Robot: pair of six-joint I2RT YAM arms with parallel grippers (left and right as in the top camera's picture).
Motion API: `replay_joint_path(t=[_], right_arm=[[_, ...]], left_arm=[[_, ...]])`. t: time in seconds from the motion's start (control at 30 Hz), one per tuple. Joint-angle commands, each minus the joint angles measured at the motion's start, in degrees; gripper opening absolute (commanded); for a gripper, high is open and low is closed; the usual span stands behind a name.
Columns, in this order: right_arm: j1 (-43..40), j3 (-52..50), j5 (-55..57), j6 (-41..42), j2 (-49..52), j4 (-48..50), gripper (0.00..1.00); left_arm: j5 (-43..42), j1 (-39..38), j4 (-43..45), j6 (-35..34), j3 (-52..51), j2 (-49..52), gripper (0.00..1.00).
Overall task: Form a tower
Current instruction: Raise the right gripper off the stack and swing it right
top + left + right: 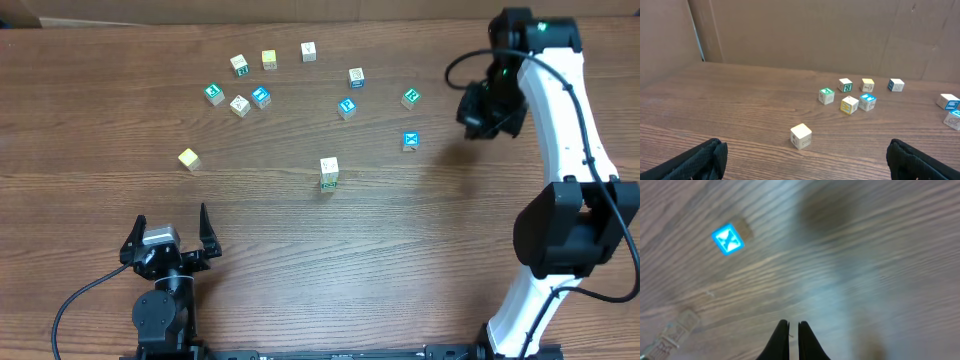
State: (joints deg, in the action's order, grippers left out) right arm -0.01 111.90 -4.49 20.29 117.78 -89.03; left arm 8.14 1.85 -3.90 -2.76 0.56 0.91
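The tower (328, 172) is a short one-cube-wide stack near the table's middle, with a pale wood top and a green face below. Loose alphabet cubes lie scattered behind it. My right gripper (480, 115) hangs above the table at the right, well clear of the tower. In the right wrist view its gripper (794, 326) is shut with nothing between the fingers, and a blue X cube (727, 239) lies on the wood far below. My left gripper (170, 232) rests at the front left, open and empty. A pale cube (801, 136) lies just ahead of it.
Loose cubes lie at the back: green (213, 93), blue (260, 97), yellow (269, 59), a pale one (308, 51), and a blue X cube (410, 140) at the right. A pale yellow cube (188, 158) sits apart at the left. Brown cardboard walls (800, 35) back the table.
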Motion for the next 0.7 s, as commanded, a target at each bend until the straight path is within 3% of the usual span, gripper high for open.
replay_joint_path(t=[0.0, 0.2, 0.67], right_arm=[[2.4, -13.2, -8.8, -1.3, -5.3, 7.2, 0.04], [7.8, -31.8, -12.0, 2.5, -11.6, 23.9, 0.04], [13.7, -55.1, -26.4, 11.5, -12.0, 60.8, 0.04]], left_arm=[[-0.2, -0.4, 0.0, 1.1, -0.2, -0.7, 1.0], [-0.2, -0.4, 0.1, 1.1, -0.2, -0.7, 1.0], [-0.2, -0.4, 0.0, 1.1, -0.2, -0.7, 1.0]])
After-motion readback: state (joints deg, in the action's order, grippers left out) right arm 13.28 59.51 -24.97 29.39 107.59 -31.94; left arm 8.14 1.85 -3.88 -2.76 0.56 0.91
